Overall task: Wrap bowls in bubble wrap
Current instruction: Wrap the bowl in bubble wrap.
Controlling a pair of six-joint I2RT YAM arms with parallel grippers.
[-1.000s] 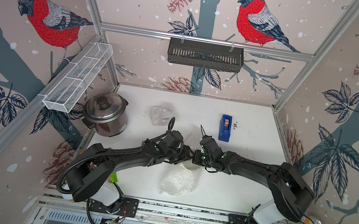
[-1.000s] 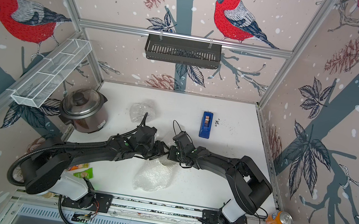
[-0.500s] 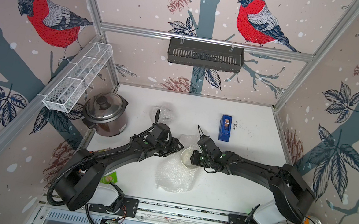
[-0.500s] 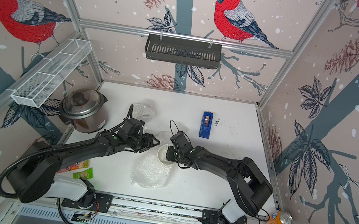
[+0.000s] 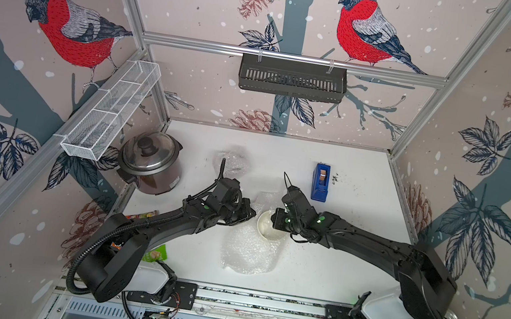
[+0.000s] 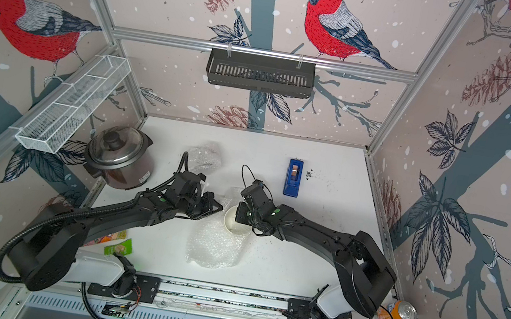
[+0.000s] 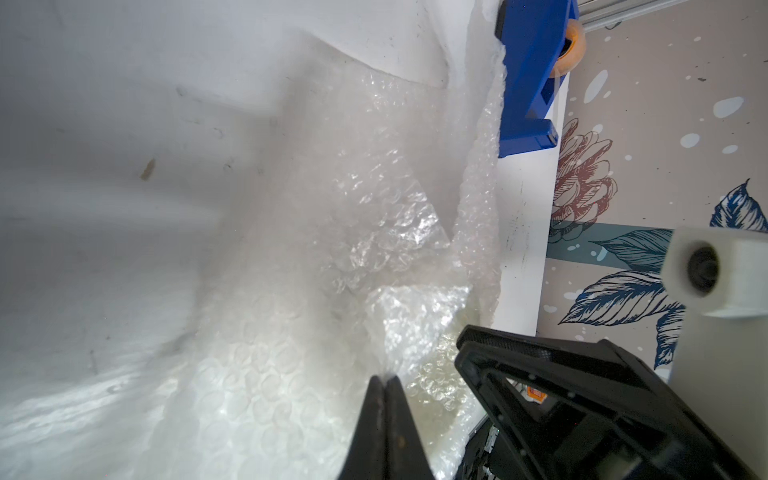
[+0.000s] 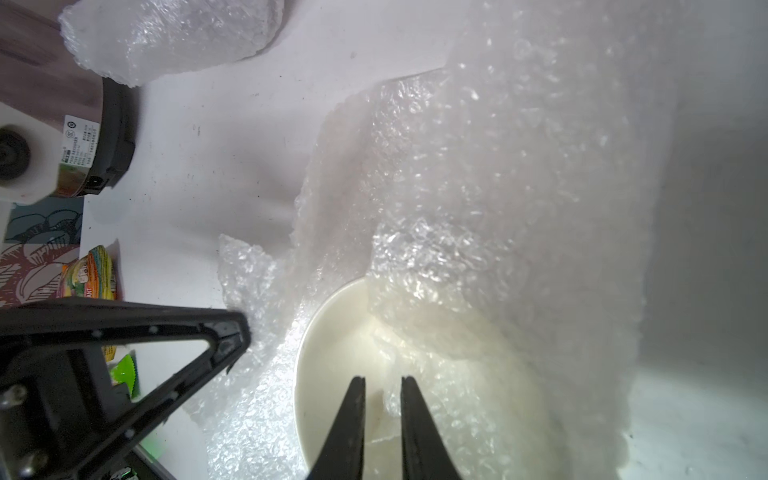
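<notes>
Left gripper (image 5: pixel 250 214) now back from cream bowl (image 5: pixel 264 233), jaws together; right gripper (image 8: pixel 382 379) narrowly parted above bubble wrap (image 5: pixel 248 254).

Top pair: stereo head, high above front edge, looks steeply down at whole white tabletop (image 5: pixel 315 275); views nearly equal.
Left wrist: close over clear bubble wrap sheet (image 7: pixel 353 187), faces blue tape dispenser (image 7: pixel 528 83).
Right wrist: close over small cream-white glossy bowl (image 8: pixel 332 353), faces round steel lidded cooker pot (image 8: pixel 116 133).
Shared: all four see the bubble wrap sheet.
</notes>
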